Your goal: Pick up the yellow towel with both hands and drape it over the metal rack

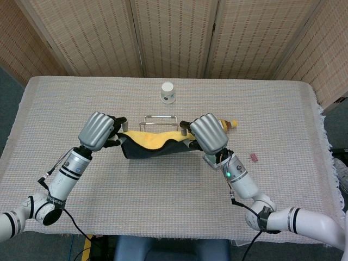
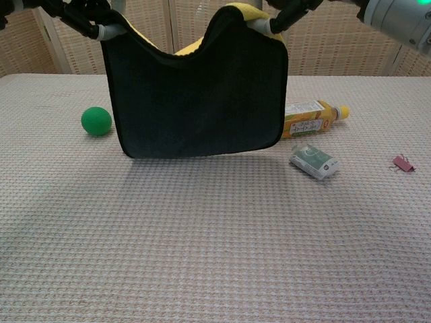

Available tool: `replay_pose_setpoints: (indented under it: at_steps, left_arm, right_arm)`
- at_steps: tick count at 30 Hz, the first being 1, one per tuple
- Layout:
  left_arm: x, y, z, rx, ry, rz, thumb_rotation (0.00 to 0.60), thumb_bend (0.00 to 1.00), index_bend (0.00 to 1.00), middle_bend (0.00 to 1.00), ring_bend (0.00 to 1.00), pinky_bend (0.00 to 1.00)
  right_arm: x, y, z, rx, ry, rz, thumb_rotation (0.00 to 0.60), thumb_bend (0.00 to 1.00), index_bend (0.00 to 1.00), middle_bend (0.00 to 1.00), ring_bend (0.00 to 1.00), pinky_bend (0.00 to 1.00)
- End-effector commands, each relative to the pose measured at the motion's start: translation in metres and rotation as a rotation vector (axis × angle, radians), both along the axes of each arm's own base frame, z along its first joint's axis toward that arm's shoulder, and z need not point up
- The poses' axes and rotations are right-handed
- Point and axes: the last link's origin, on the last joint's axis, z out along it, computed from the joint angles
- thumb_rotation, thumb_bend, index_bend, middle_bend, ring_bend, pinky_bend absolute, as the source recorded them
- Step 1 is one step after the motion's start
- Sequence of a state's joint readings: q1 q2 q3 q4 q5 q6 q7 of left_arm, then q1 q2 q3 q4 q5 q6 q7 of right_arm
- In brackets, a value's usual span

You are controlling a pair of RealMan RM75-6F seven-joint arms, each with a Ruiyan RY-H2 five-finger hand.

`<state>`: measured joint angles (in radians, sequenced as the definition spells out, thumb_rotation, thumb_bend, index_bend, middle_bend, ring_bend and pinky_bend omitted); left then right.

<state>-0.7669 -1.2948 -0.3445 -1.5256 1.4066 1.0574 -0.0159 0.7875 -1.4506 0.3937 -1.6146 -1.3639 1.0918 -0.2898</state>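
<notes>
The yellow towel (image 1: pixel 155 143) hangs in the air between both hands, sagging in the middle. Its dark underside (image 2: pixel 199 94) faces the chest camera and its lower edge is clear of the table. My left hand (image 1: pixel 100 130) pinches its left top corner, and my right hand (image 1: pixel 208 133) pinches its right top corner. In the chest view the fingers of the left hand (image 2: pixel 84 13) and of the right hand (image 2: pixel 293 9) show at the top edge. The metal rack (image 1: pixel 159 117) stands just behind the towel, partly covered by it, and is hidden in the chest view.
A white paper cup (image 1: pixel 168 92) stands behind the rack. A green ball (image 2: pixel 96 121) lies at the left. At the right lie a tea bottle (image 2: pixel 310 118), a small green packet (image 2: pixel 314 161) and a pink clip (image 2: pixel 404 163). A cloth covers the table (image 1: pixel 283 119).
</notes>
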Motion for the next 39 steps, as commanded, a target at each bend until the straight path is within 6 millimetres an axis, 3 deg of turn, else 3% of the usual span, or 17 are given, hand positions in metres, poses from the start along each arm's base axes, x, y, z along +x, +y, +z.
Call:
replay_pose_setpoints:
  at_steps: [1,11,17,39]
  left_arm:
    - [0.009,0.017,0.004,0.003,-0.006,0.022,0.600,0.47,0.69,0.96,0.79,0.93]
    - [0.017,0.068,0.009,0.046,0.042,0.124,0.600,0.47,0.69,0.96,0.79,0.93]
    - [0.014,0.086,0.009,0.060,0.033,0.193,0.600,0.47,0.69,0.96,0.79,0.93]
    - [0.012,0.115,0.009,0.055,-0.015,0.317,0.600,0.47,0.67,0.96,0.79,0.93]
  right_arm:
    - [0.006,-0.012,-0.001,-0.019,0.012,-0.014,0.600,0.51,0.70,0.96,1.00,1.00]
    - [0.017,-0.042,-0.014,-0.052,0.044,-0.058,0.600,0.51,0.70,0.96,1.00,1.00]
    - [0.020,-0.059,-0.022,-0.080,0.084,-0.081,0.600,0.51,0.70,0.95,1.00,1.00]
    - [0.018,-0.101,-0.028,-0.148,0.183,-0.119,0.600,0.44,0.70,0.94,1.00,1.00]
